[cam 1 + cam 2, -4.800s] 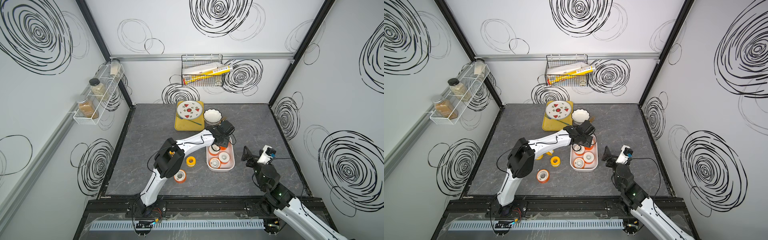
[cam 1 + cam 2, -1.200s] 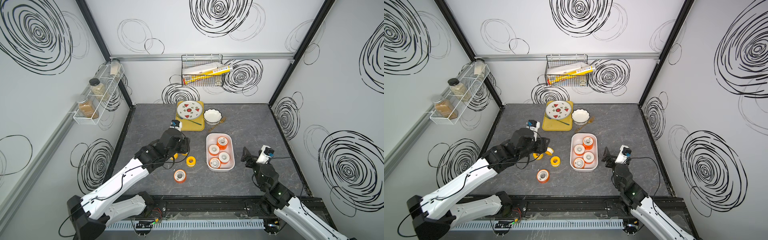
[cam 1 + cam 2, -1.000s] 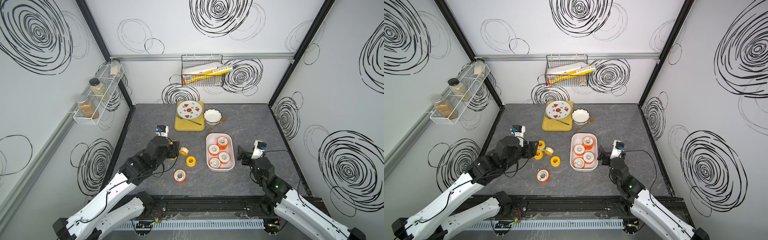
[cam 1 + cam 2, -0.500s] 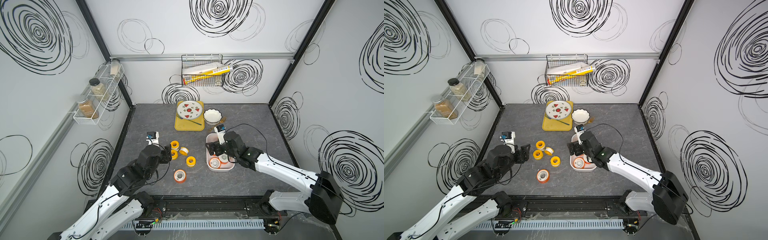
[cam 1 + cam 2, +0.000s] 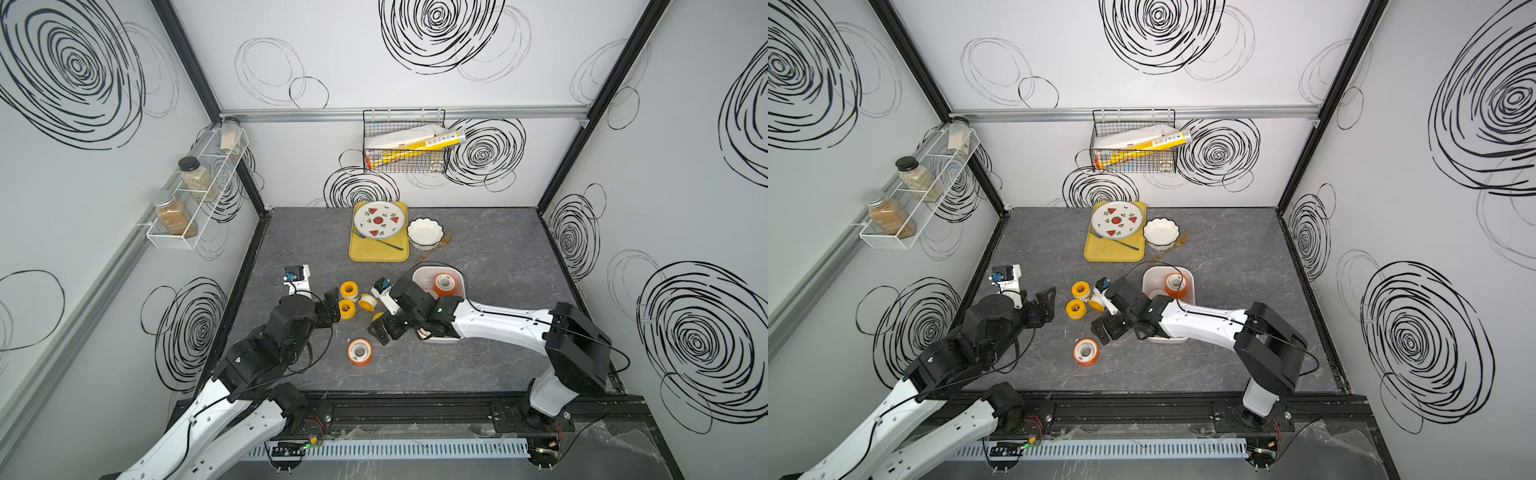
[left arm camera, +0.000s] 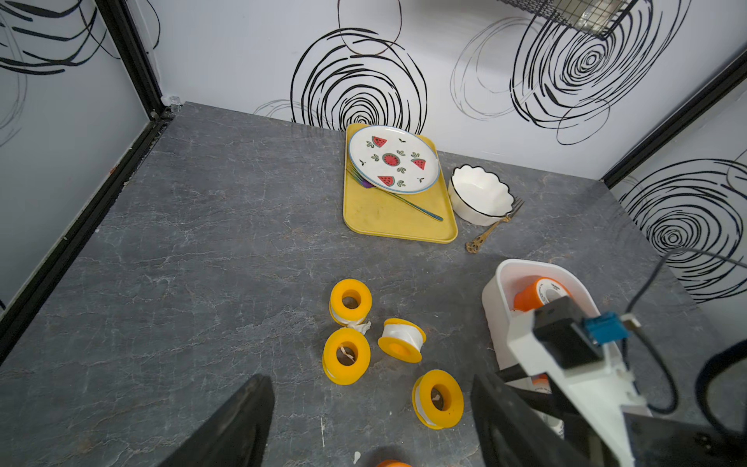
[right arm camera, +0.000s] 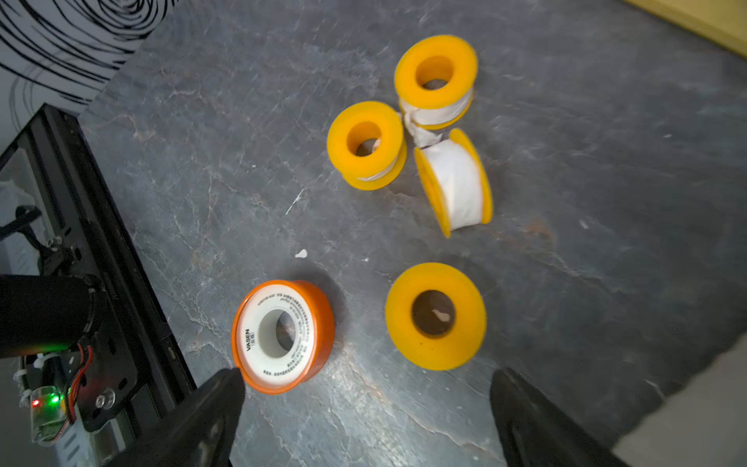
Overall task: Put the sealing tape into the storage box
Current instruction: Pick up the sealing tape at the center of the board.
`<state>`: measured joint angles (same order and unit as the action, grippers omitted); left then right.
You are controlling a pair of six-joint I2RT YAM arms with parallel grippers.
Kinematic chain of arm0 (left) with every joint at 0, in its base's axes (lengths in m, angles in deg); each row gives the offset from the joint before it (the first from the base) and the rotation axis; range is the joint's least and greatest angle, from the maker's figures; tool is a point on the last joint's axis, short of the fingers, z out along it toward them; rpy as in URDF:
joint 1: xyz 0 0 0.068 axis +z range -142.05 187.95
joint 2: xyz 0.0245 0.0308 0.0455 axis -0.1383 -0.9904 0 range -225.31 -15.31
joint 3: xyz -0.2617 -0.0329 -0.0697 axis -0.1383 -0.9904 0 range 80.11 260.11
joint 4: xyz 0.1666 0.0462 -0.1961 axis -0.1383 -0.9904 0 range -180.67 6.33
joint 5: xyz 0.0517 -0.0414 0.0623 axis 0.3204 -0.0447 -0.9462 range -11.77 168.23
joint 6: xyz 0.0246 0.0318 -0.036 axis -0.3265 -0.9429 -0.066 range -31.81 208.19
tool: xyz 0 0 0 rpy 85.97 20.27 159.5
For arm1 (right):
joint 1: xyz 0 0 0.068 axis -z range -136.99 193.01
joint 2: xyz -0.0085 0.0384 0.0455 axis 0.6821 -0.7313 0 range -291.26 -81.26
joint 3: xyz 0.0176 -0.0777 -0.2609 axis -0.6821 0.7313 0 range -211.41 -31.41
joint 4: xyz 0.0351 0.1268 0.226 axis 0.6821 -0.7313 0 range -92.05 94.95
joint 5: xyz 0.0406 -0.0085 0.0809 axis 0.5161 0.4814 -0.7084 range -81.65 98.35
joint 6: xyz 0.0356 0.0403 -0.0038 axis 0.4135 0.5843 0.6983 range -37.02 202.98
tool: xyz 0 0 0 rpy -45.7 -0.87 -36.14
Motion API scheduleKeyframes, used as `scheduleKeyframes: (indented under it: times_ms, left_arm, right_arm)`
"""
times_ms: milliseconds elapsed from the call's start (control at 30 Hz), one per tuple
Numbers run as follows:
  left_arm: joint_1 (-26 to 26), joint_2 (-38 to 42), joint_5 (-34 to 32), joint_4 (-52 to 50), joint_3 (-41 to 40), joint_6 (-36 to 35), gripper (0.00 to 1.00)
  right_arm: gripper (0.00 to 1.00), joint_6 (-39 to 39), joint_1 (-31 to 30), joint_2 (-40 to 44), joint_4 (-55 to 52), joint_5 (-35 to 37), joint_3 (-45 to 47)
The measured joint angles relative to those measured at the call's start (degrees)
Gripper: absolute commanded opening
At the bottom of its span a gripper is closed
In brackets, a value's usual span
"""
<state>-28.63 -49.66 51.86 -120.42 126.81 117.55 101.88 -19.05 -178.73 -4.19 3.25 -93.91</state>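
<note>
A grey stone-look surface fills the cell. The right arm stretches across the white storage box. The right end effector is spread wide and empty, hovering by two flat-lying spools of sealing tape. An orange-flanged spool lies just beside one finger, and a yellow spool lies ahead of the gap. The left end effector also gapes empty, just beside three yellow spools.

I'd judge a pick is about to start. It should go best by centring on a single spool, keeping the fingers clear of its neighbour, then closing across the flanges.

The storage box shows one orange spool at its far end, and the arm hides the rest. The yellow tray carries a watermelon plate and a fork. The scalloped bowl looks empty.
</note>
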Motion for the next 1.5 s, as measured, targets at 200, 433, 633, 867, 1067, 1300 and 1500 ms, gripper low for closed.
scheduleKeyframes:
  times_ms: [200, 433, 633, 867, 1067, 1300, 1500]
  left_arm:
    - [0.00, 0.33, -0.37, 0.00, 0.00, 0.02, 0.84]
    - [0.00, 0.33, -0.57, 0.00, -0.11, 0.02, 0.84]
    - [0.11, 0.26, -0.76, 0.00, -0.11, 0.04, 0.84]
    - [0.37, 0.20, -0.76, 0.00, -0.20, 0.04, 0.85]
    - [0.68, -0.15, -0.74, 0.02, -0.20, 0.04, 0.85]
    - [0.76, -0.52, -0.72, 0.02, -0.20, 0.04, 0.84]
    - [1.07, -0.92, -0.70, 0.02, -0.22, 0.04, 0.85]
  right_arm:
    - [1.00, -1.09, -4.85, -8.22, -1.55, 1.03, -5.73]
    - [1.00, -2.03, -7.67, -13.09, -3.56, 2.99, -8.94]
    - [1.00, -3.08, -9.05, -15.76, -4.17, 4.07, -10.69]
    - [0.98, -3.82, -10.38, -18.23, -4.72, 6.27, -12.37]
    - [0.85, -5.33, -11.17, -19.10, -4.83, 9.11, -12.96]
    - [0.67, -5.81, -11.28, -19.67, -4.79, 10.88, -13.44]
    - [0.60, -5.62, -11.28, -19.65, -4.76, 10.88, -13.46]
